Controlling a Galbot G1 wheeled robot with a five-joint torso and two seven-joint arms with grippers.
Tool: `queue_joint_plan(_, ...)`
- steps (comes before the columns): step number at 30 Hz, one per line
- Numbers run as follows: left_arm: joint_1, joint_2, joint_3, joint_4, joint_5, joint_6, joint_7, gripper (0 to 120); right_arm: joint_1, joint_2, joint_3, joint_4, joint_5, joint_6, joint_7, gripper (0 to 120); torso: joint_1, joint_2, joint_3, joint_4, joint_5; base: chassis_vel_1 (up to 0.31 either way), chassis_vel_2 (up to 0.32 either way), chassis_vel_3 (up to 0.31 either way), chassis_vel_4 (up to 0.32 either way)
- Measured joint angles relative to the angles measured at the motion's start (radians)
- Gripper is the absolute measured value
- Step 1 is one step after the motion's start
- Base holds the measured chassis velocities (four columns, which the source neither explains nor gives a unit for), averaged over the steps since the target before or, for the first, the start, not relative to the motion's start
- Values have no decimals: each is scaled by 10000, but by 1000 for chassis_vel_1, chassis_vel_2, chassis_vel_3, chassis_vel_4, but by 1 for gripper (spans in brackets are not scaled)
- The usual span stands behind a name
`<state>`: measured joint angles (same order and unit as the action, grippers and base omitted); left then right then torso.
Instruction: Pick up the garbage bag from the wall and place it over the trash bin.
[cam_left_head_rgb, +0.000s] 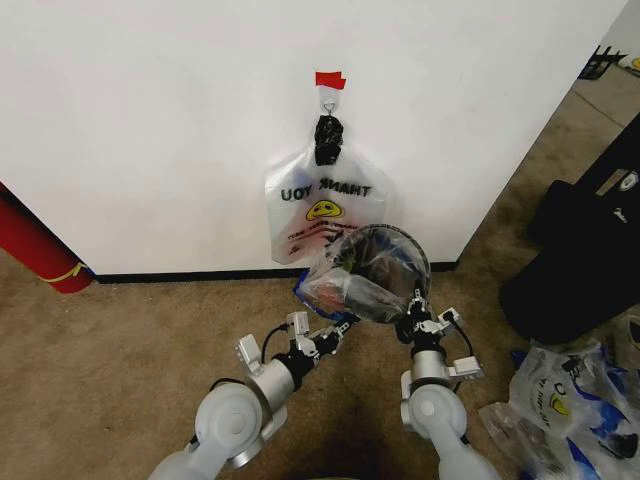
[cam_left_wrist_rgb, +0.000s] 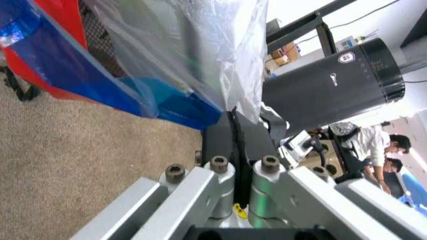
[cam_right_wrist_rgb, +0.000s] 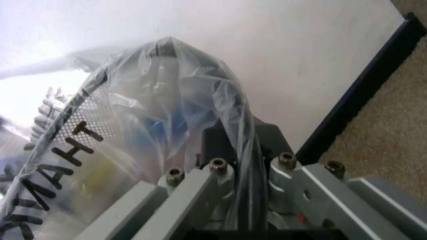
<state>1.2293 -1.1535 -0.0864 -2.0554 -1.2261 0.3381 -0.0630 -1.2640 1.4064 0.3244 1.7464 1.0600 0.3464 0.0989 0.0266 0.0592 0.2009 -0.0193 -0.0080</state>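
Observation:
The trash bin (cam_left_head_rgb: 392, 248), black wire mesh, stands on the carpet against the wall (cam_left_head_rgb: 150, 120). The garbage bag (cam_left_head_rgb: 340, 285), thin and translucent with blue patches, is draped over its mouth and down its near side. My left gripper (cam_left_head_rgb: 338, 326) is shut on the bag's lower left edge. In the left wrist view the left gripper (cam_left_wrist_rgb: 233, 119) pinches the garbage bag (cam_left_wrist_rgb: 220, 60) by a blue edge. My right gripper (cam_left_head_rgb: 416, 305) is shut on the bag at the bin's right rim. The right wrist view shows the right gripper (cam_right_wrist_rgb: 245, 137) holding plastic stretched over the rim (cam_right_wrist_rgb: 87, 95).
A white THANK YOU bag (cam_left_head_rgb: 320, 205) hangs from a hook (cam_left_head_rgb: 327, 103) under red tape (cam_left_head_rgb: 329, 80), right behind the bin. A red cylinder (cam_left_head_rgb: 35, 250) leans at the left. A big black case (cam_left_head_rgb: 580, 250) and loose bags (cam_left_head_rgb: 565, 400) lie at the right.

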Motion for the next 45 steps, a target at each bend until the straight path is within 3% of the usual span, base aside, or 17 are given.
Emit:
queue_joint_plan(5,21,8,15,25,153,-34,68,0,0,-14,2,35,2,1,65,0,0,0,0,0,0,0,0,0,0)
queue_joint_plan(13,36,118,242,569,1701,-476,207,0,-149,66,-162,510,84,-95,491,0,0,0,0,0,-1,0,0,0,0)
queue_joint_plan(19,207,166,149,470,1266,-723,243,0,-185,45,-68,605,101,-103,529,0,0,0,0,0,0,0,0,0,0)
queue_joint_plan(31,311,13,-42,601,-93,-1286,785,39,-182,56,0,794,393,-289,749,0,0,0,0,0,0,0,0,0,0)
queue_joint_plan(34,336,5,-94,648,-397,-1510,1212,54,-191,37,1,803,409,-313,786,0,0,0,0,0,0,0,0,0,0)
queue_joint_plan(37,360,21,-110,674,-454,-1622,1498,62,-192,20,17,807,425,-316,788,0,0,0,0,0,0,0,0,0,0)
queue_joint_plan(39,379,39,-114,725,-457,-1737,1764,73,-192,-6,46,807,453,-317,790,0,0,0,0,0,0,0,0,0,0)
queue_joint_plan(45,304,-97,-35,841,-423,-1847,1929,94,-238,-31,17,807,466,-317,772,0,0,0,0,-1,0,0,0,0,0)
